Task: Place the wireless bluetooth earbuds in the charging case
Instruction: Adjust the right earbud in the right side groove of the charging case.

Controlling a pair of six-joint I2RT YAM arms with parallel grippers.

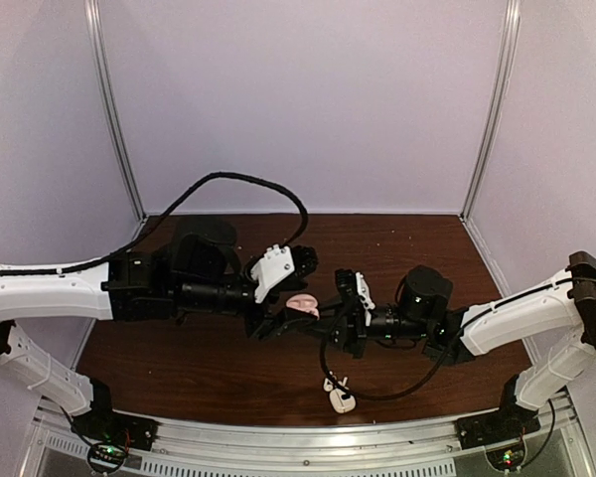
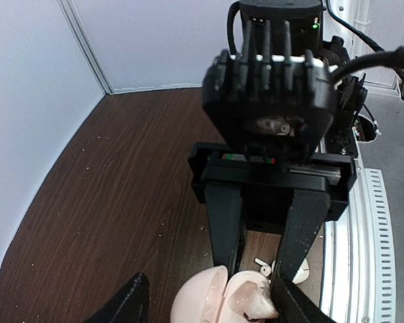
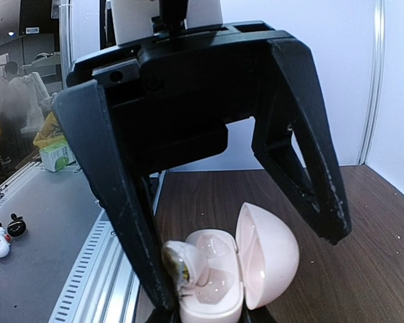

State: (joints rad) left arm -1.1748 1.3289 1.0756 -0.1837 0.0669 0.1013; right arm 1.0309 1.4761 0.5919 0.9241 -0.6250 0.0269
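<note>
Close to the front edge of the surface (image 1: pixel 179 368) lie a small white stemmed piece (image 1: pixel 330 383), possibly a second earbud, and a white rounded piece (image 1: pixel 344 401) just beside it, both nearer the right arm. Beyond them, at mid-surface, the two arms meet head-on at a pale pink charging case (image 3: pixel 212 289), its lid (image 3: pixel 269 252) hinged open. The right fingers (image 2: pixel 225 222) appear closed on the case's base. The left fingers (image 3: pixel 121 215) stand open astride it, gripping nothing. One earbud (image 3: pixel 180 266) rests tilted in the socket on the side away from the lid, against one left finger. That makes the left arm the likelier one to press it down into the case. Behind all this stands the plain back wall (image 1: pixel 298 99).
</note>
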